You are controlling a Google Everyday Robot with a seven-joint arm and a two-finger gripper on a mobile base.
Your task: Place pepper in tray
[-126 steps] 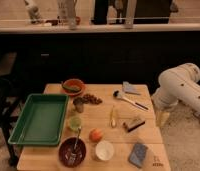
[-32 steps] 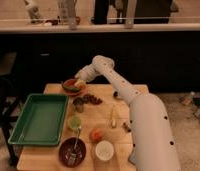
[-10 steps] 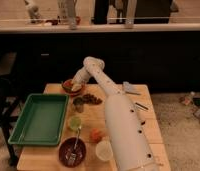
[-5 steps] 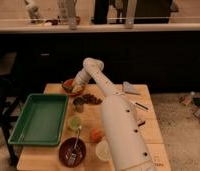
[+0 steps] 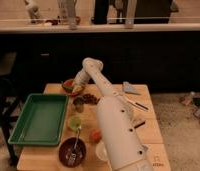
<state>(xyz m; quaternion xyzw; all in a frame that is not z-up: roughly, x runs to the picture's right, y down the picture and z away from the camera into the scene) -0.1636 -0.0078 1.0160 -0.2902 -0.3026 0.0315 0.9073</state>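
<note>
At edge of orange bowl (image 5: 68, 84), gripper (image 5: 76, 90), tray (image 5: 37, 120) near, apart

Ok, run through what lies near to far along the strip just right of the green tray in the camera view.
dark bowl with spoon → pale green cup → small dark cup → orange bowl, with the hand at its right side.

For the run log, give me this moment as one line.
claw: at orange bowl, just past tray's far right corner | tray: no pepper in it | pepper: in orange bowl
</note>
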